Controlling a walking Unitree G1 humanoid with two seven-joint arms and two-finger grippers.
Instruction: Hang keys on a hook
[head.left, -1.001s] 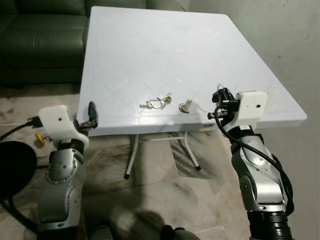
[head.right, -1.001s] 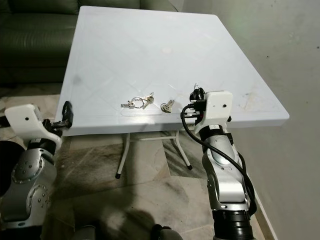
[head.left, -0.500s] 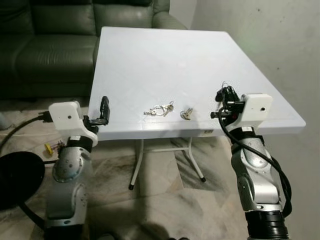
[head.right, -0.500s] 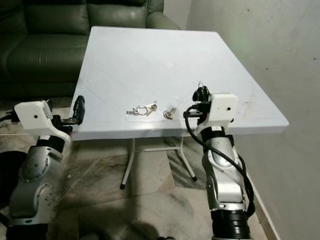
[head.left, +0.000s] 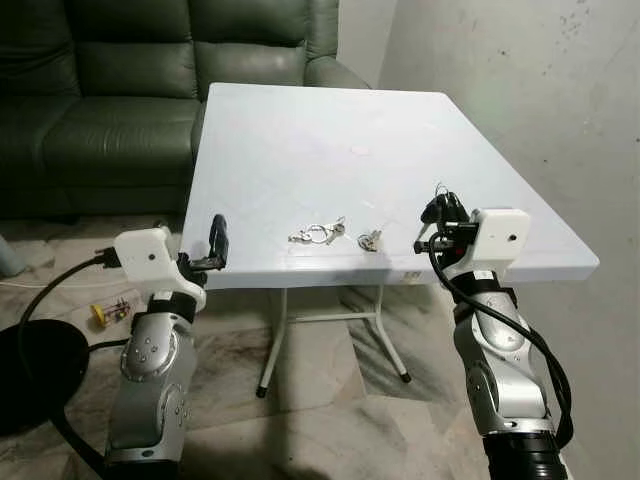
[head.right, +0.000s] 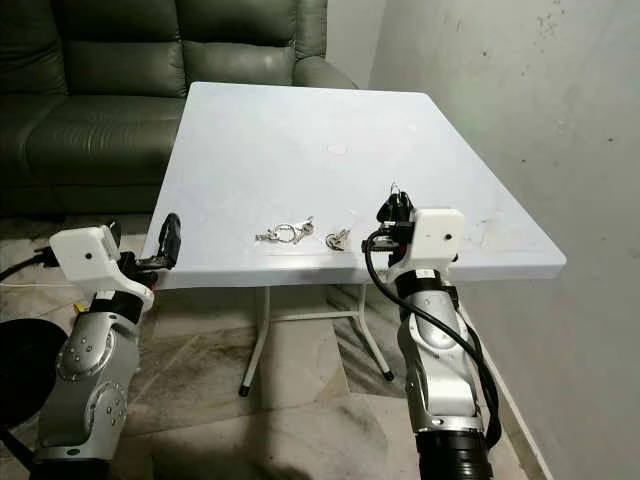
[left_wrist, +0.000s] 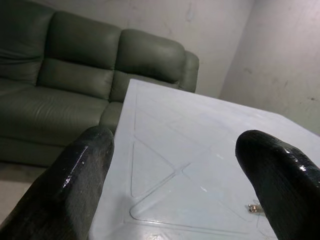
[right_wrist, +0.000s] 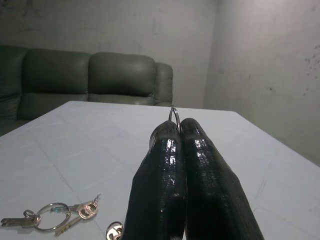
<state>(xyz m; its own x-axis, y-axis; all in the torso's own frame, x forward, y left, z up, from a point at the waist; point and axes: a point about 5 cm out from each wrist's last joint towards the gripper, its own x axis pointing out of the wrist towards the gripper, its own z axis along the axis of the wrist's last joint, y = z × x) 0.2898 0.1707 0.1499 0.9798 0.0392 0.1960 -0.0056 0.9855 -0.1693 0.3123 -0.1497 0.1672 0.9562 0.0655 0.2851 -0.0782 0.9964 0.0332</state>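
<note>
**Left eye view: keys pinched, no hook in sight yet**

Left of the white table (head.left: 300, 140), the left gripper (head.left: 217, 240) waits at the near corner, fingers spread wide. On the table near its front edge lie a key bunch (head.left: 316, 234) and a smaller one (head.left: 372, 238). Right of them, the right gripper (head.left: 443, 212) is clamped on a thin key ring (right_wrist: 173, 114) — only its loop shows. Judgement: keep that pinch firm, lift clear, find the hook

A white square folding table (head.left: 330, 130) stood on a marbled floor (head.left: 320, 400). Near its front edge lay a ring of keys (head.left: 317, 235), and just beside it a smaller key bunch (head.left: 371, 239).
</note>
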